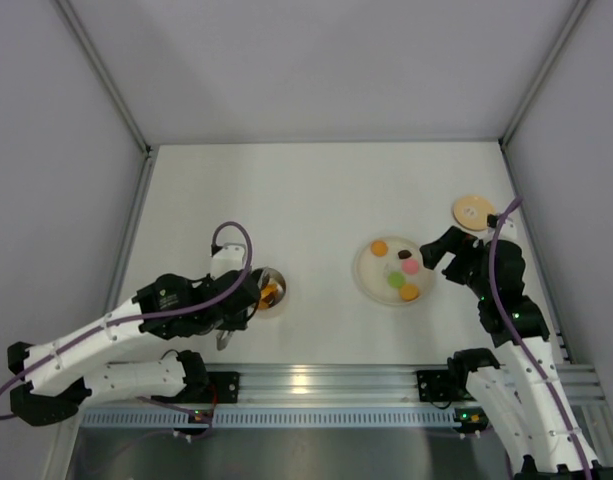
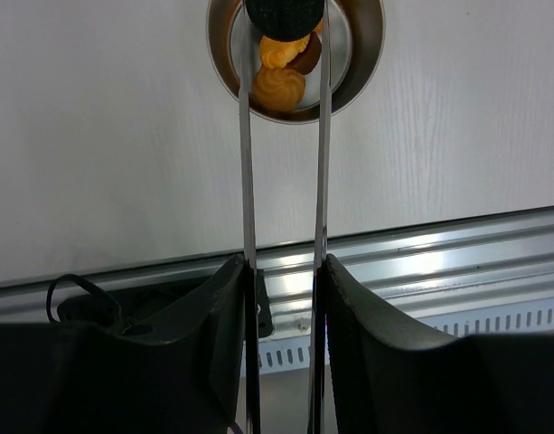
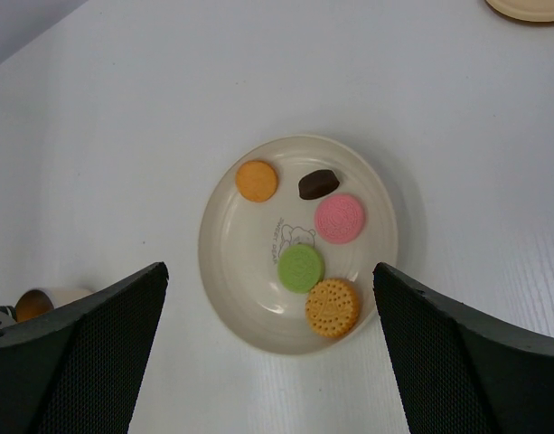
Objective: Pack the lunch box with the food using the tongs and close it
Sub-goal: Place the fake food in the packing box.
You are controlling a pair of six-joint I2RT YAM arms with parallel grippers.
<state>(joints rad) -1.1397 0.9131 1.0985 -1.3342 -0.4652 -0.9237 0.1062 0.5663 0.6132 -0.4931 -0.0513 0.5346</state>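
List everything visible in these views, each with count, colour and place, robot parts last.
pale round plate: one, cream, right half of the white table
biscuits on the plate: five; orange, dark brown, pink, green, golden
flat round tan wooden lid: one, beyond the plate, far right
small round shiny steel pot: one, silver, lidless, left of the plate
pieces in the pot: three visible; two orange, one brown
slim silvery metal tongs: one, in the left gripper
round black biscuit: one, between the tong tips over the pot
left gripper: black, shut on the tongs
right gripper: black, open, above the plate's right edge
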